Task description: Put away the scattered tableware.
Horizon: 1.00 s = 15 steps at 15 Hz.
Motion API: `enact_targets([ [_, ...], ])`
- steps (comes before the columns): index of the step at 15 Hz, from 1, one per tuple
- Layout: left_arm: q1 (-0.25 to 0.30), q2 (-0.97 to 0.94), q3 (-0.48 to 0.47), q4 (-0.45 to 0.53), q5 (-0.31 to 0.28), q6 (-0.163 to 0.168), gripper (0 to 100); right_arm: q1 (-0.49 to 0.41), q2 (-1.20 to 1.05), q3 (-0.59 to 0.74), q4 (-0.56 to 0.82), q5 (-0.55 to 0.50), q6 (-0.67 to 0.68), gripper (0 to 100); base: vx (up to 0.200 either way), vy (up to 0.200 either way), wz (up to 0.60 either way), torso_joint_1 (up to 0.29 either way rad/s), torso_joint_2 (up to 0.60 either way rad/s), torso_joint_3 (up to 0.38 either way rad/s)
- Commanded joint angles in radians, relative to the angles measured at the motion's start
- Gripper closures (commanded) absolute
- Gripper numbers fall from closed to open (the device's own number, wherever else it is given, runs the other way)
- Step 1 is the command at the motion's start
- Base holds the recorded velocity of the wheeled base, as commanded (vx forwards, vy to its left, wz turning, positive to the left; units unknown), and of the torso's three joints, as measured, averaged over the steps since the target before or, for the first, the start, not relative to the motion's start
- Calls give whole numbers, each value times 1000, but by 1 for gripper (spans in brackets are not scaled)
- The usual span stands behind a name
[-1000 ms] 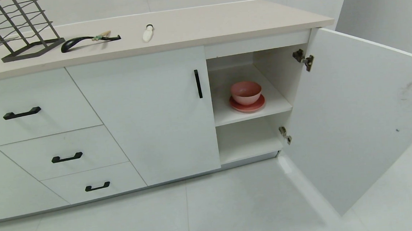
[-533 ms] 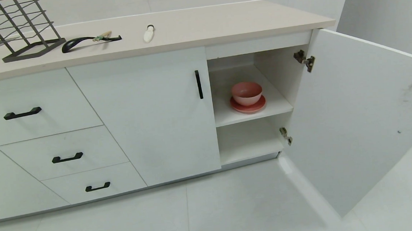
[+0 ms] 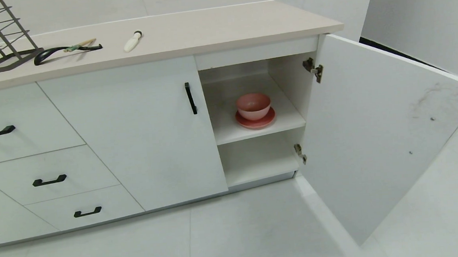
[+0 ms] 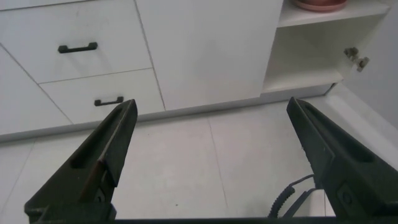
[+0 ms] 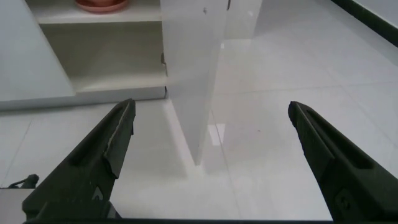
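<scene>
Bright, even, diffuse light comes from above, and every shadow is soft. The beige table [image 3: 205, 25] casts a pale grey band on the white cupboard fronts [image 3: 132, 131] under its front edge. Inside the open cupboard, the lower compartment [image 3: 255, 163] is dimmer than the upper shelf [image 3: 229, 134], where the pink bowl [image 3: 253, 106] throws a faint shadow. The glossy pale floor tiles [image 3: 240, 232] mirror the open white door [image 3: 374, 134], with a bright glare patch beside it in the right wrist view. Wide-angle distortion bows straight lines near the head view's edges.

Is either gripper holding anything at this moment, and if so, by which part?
Nothing is held: the left gripper and the right gripper are both open and empty.
</scene>
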Motion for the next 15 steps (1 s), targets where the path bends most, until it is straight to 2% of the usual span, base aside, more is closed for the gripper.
enact_targets([
  [1,0,1,0,0,1,0,0,-1,5,0,-1,0,0,0,0,0,0,0,0,0],
  [3,0,1,0,0,1,7,0,-1,3,2,-5,-2,9,0,0,-200,0,0,5,5],
  [6,0,1,0,0,1,1,0,-1,3,2,-5,-3,11,0,0,-200,0,4,1,6],
  [11,0,1,0,0,1,0,0,-1,3,2,-5,0,11,0,0,0,0,0,0,0],
  [15,0,1,0,0,1,0,0,-1,2,2,-5,2,11,0,0,-200,0,1,5,5],
])
